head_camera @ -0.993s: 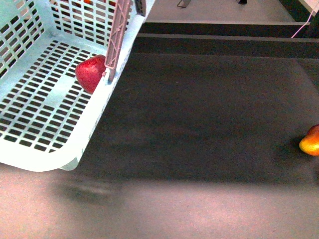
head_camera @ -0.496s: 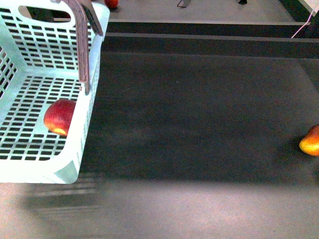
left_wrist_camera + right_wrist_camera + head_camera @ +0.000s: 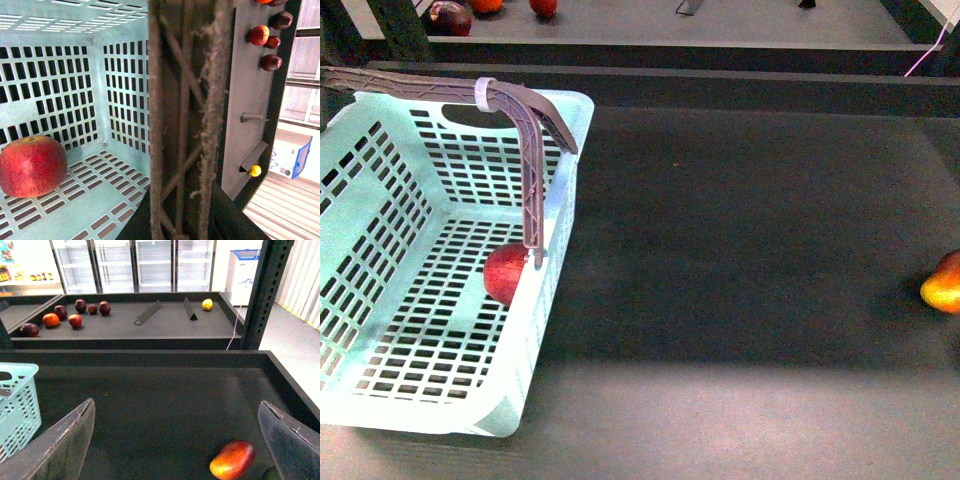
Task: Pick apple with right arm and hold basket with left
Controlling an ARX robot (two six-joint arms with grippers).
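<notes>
At far left, your basket (image 3: 532, 340) sits on the dark table with one handle (image 3: 532, 170) raised and running off the left edge. Your left pincer's fingers do not show; the handle fills its wrist view, so I cannot tell whether it is clenched. The lifted handle suggests it is being held. The apple (image 3: 508, 272) lies on the basket floor against the right wall, just under that handle. You can take the pick and drop as done. Further right, your right gripper (image 3: 176, 405) hangs released and empty over bare table. A yellow-orange fruit (image 3: 944, 283) lies near the table's right edge; leave it alone. Holding the basket steady looks like all that remains.
</notes>
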